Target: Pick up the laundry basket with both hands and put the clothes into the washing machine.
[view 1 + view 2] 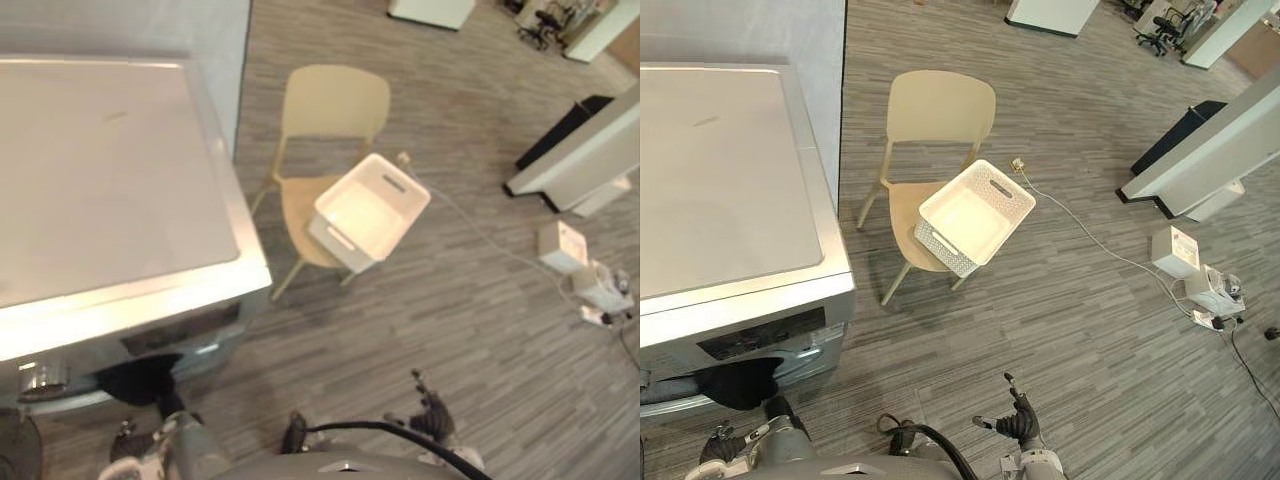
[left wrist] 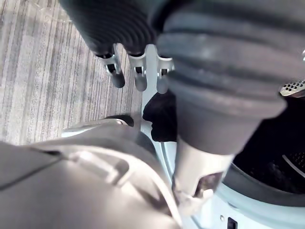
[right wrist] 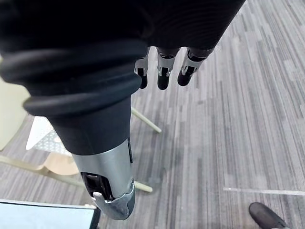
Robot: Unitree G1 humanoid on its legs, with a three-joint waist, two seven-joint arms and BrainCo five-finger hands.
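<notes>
Resting on the seat of the beige chair (image 1: 940, 105), the white laundry basket (image 1: 975, 215) sits turned cornerwise, well apart from both hands, its pale inside showing. At the grey washing machine (image 1: 720, 180) on the robot's left, dark clothing (image 1: 740, 382) bulges from the front opening, and the left hand (image 2: 139, 76) hangs just beside it, fingers straight, holding nothing. The right hand (image 1: 1018, 422) hovers high over the striped floor (image 1: 1090, 330), fingers loosely spread and likewise unladen.

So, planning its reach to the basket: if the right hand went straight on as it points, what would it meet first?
The right hand would likely meet the floor first, just beside a chair leg; depth is unclear.
</notes>
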